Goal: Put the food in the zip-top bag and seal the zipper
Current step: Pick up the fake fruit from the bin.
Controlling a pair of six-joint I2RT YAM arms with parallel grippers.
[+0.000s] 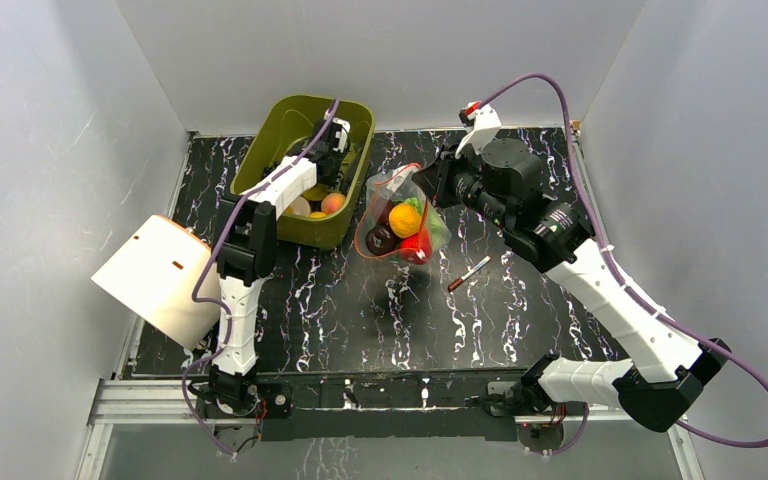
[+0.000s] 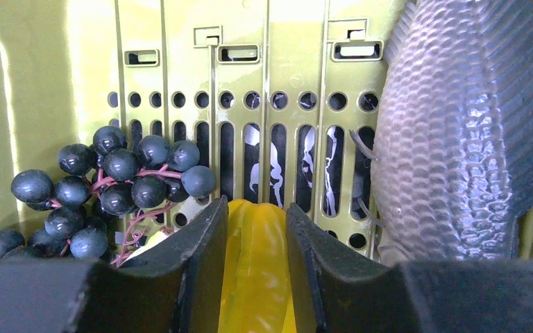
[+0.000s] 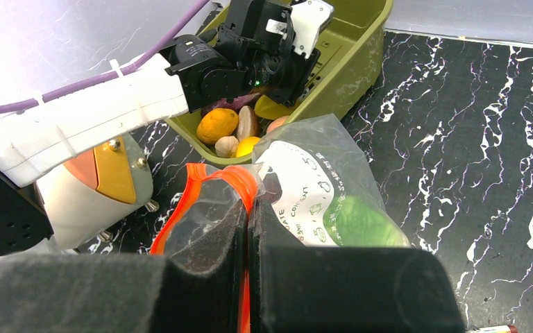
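My left gripper (image 2: 257,208) is down inside the olive-green bin (image 1: 320,232), its fingers pinching a yellow piece (image 2: 257,270) next to the dark grapes (image 2: 111,184). Just right of the bin, my right gripper (image 3: 248,208) is pressed together on the zipper (image 3: 208,177) of the zip-top bag (image 3: 319,187), which has food (image 1: 405,218) inside.

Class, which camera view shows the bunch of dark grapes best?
The left wrist view: the grape bunch lies clear and close inside the green bin. The top and right wrist views show none of it that I can make out.
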